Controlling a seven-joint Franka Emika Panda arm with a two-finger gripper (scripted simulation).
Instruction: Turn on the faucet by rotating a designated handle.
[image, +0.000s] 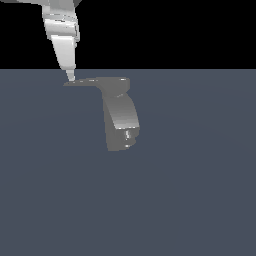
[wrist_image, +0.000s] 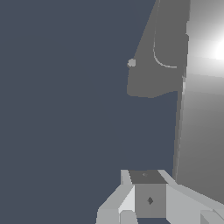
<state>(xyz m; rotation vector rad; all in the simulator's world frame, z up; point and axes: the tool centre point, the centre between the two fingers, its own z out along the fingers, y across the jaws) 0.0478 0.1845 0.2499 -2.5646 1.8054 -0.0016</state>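
- The faucet (image: 121, 120) stands near the middle of the flat blue-grey floor (image: 200, 200), its chunky curved body reaching down to a stubby nozzle end; nothing else lies near it.
- The handle (image: 90, 82) is the thin flat blade projecting from the faucet's top toward the exterior view's left, tapering to a narrow tip.
- The gripper (image: 71, 77) comes down from above, and its tip meets the handle's far tip, or sits just above it. That spot looks chosen for leverage: a sideways push farthest from the pivot should swing the blade most easily.
- Only 1 narrow point shows at the gripper's end in the exterior view, so the jaws seem drawn together, suiting a push rather than a grasp; still, I cannot tell for certain.
- In the wrist view the faucet (wrist_image: 166, 65) fills one side, with glare only in a bright patch near the upper right edge.
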